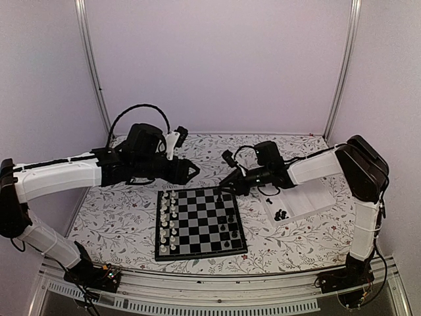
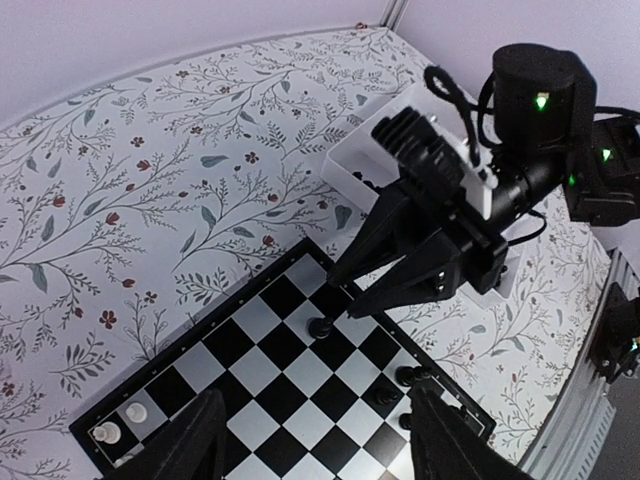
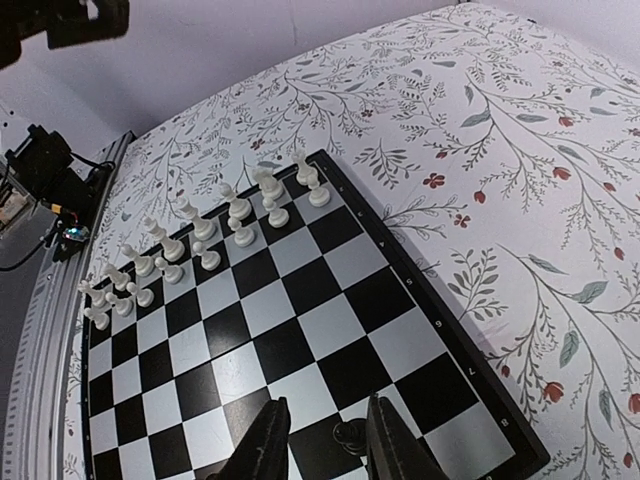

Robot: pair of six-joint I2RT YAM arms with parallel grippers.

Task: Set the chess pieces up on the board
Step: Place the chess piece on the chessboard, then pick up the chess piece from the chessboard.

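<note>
The board (image 1: 200,227) lies at the middle of the table, with white chessmen (image 1: 168,220) filling its left two columns. Four black chess pieces (image 1: 230,224) stand near its right edge. Another black piece (image 3: 349,437) stands upright on a square at the far right corner, also seen in the left wrist view (image 2: 320,325). My right gripper (image 3: 325,405) has let go of this piece and is just clear of it, open. My left gripper (image 2: 315,400) hovers open and empty above the board's far edge (image 1: 192,171).
A white tray (image 1: 309,197) lies right of the board with several black pieces (image 1: 281,214) in it. The floral tablecloth (image 1: 131,210) surrounds the board. White walls and two metal posts close in the back and sides.
</note>
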